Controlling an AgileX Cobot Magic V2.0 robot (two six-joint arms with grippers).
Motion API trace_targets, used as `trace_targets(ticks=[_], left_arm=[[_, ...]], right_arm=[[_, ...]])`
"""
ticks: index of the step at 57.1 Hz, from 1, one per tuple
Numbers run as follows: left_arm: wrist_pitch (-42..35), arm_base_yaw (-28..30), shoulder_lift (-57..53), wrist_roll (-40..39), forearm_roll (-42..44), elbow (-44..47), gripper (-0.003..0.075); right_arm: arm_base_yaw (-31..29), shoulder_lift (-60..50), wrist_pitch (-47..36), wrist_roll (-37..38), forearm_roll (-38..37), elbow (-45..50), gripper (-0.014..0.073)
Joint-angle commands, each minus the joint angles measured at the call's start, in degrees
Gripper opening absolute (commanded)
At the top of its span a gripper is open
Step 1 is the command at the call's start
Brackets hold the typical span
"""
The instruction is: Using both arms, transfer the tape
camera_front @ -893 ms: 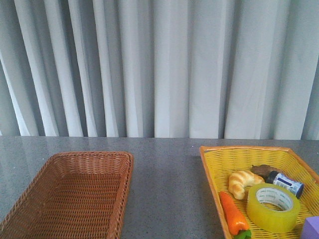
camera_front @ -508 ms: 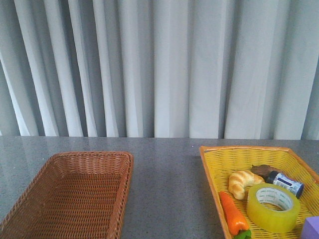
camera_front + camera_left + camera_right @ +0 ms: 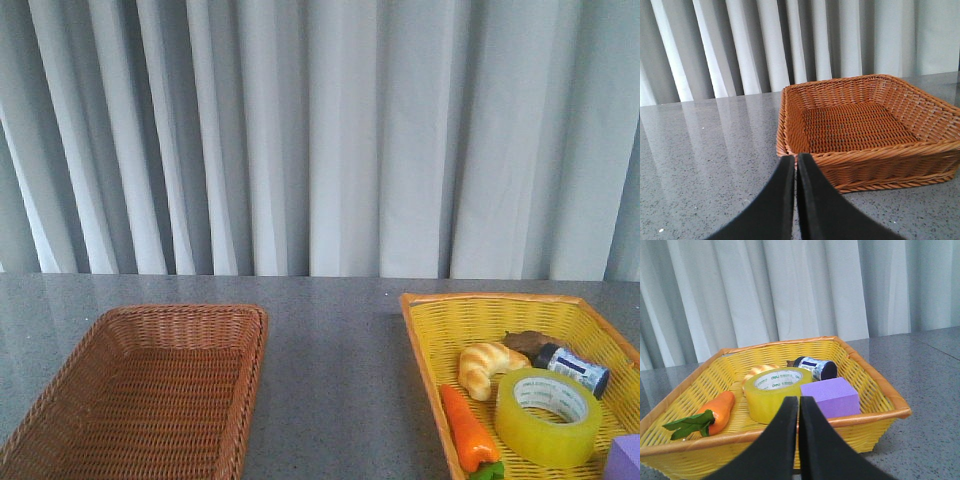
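tape: the wide roll of translucent yellow-green packing tape [image 3: 549,415] with a white printed inner core lies flat, hole up, inside the yellow woven rectangular basket [image 3: 430,340], toward that basket's near side.
yellow basket: sits on the grey speckled stone-look tabletop [image 3: 335,380], well apart from the brown wicker rectangular basket [image 3: 150,395].
beside the tape: an orange toy carrot with green leaves [image 3: 467,430] lies just beside the tape, along the yellow basket's wall that faces the brown basket.
behind the tape: a golden toy croissant [image 3: 487,365] lies near the tape's far edge; a small dark bottle with a blue and white label [image 3: 572,368] lies on its side next to it, and a brown lump [image 3: 527,341] that cannot be made out lies beyond both.
purple block: a lilac foam cuboid [image 3: 830,395] lies just beside the tape at the yellow basket's near wall; whether they touch cannot be told.
left gripper: the black left gripper [image 3: 795,165] has its two fingers pressed together on nothing, pointing at the near rim of the brown basket.
right gripper: the black right gripper [image 3: 798,407] is likewise clenched and holds nothing, its tips in front of the yellow basket's near wall, in line with the tape.
backdrop: pale grey pleated curtain [image 3: 320,140] hangs behind the tabletop.
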Motion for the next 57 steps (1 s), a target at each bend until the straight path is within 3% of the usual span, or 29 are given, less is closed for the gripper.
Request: trace_targets(ticks=[1, 8, 12, 16, 22, 25, 30, 36, 40, 47, 57], left_arm=[[-3.9, 0.0, -0.9, -0.5, 0.0, -0.5, -0.0006], [-3.9, 0.0, -0.9, -0.5, 0.0, -0.5, -0.0006], [-4.2, 0.1, -0.9, -0.5, -0.3, -0.5, -0.0006], [-7.0, 0.1, -0.9, -1.4, -0.5, -0.5, -0.0006], [-19.5, 0.1, -0.9, -6.5, -0.6, -1.3, -0.0006], [-24.0, 0.1, -0.9, -9.0, -0.8, -2.6, -0.0006], [-25.1, 0.1, -0.4, -9.5, -0.7, -7.2, -0.0006], [-21.4, 0.1, 3.6, -3.4, 0.0, -15.0, -0.0006], [-19.8, 0.1, 9.7, 1.5, 0.0, -21.2, -0.0006], [-16.0, -0.1, 21.7, 2.6, -0.3, -31.0, -0.0006], [-5.8, -2.8, 38.5, 2.3, -0.3, -45.8, -0.0006]], right_arm=[[-0.3, -0.6, -4.3, 0.1, -0.5, 0.2, -0.0004], [-0.3, -0.6, -4.5, 0.0, -0.7, 0.2, -0.0004], [-0.3, -0.6, -9.2, 0.1, -0.6, 0.2, -0.0004], [-0.3, -0.6, -19.5, 0.1, -0.9, 0.1, -0.0004], [-0.3, -0.5, -37.9, 0.1, -2.5, -0.4, -0.0004], [-0.3, 0.2, -40.4, 0.8, -3.8, -2.1, -0.0004], [-0.3, 1.8, -35.5, 4.2, -6.6, -7.0, -0.0004], [-0.3, 6.5, -22.5, 8.4, -12.1, -16.7, -0.0004], [-0.3, 11.5, -14.0, 9.3, -13.6, -23.7, -0.0004], [0.9, 20.3, -2.7, 9.1, -13.8, -33.5, -0.0004], [1.9, 36.1, 4.9, 8.7, -15.9, -42.7, -0.0004]])
